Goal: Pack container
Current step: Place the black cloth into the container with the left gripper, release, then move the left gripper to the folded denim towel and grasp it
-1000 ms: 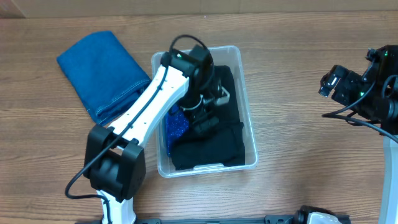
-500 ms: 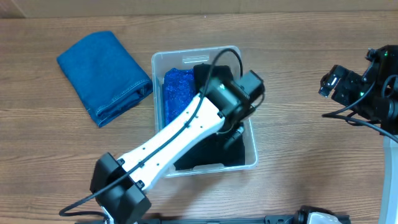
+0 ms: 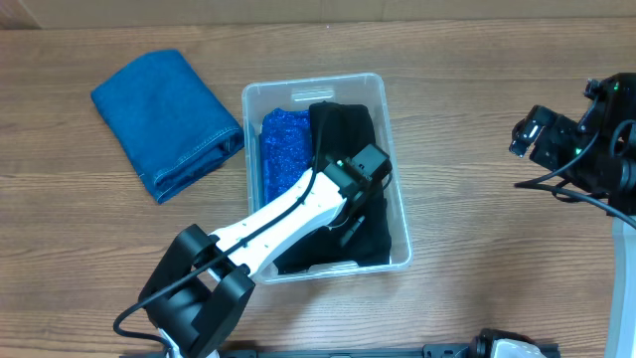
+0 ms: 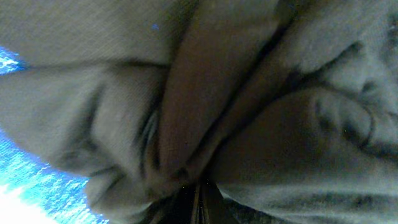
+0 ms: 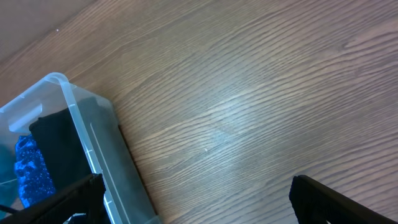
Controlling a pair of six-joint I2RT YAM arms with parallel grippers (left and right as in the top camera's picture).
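Note:
The clear container (image 3: 246, 129) stands mid-table with a sparkly blue cloth (image 3: 283, 144) on its left side and a black garment (image 3: 343, 124) filling the rest. My left gripper (image 3: 350, 221) reaches down into it, shut, its tip pressed into the black garment. In the left wrist view, bunched dark fabric (image 4: 261, 124) fills the frame right up against the closed fingers (image 4: 198, 205). My right gripper (image 3: 527, 134) hovers open far to the right over bare wood. Its wrist view shows the gripper (image 5: 198, 199) with nothing between the fingers, and the container's corner (image 5: 84, 134) at the left.
Folded blue jeans (image 3: 164, 114) lie on the wooden table left of the container, close to its left wall. The left arm's white links (image 3: 268, 224) cross the container's front left corner.
The left gripper has gone from open to shut. Its arm sank into the black garment. The right arm has not moved.

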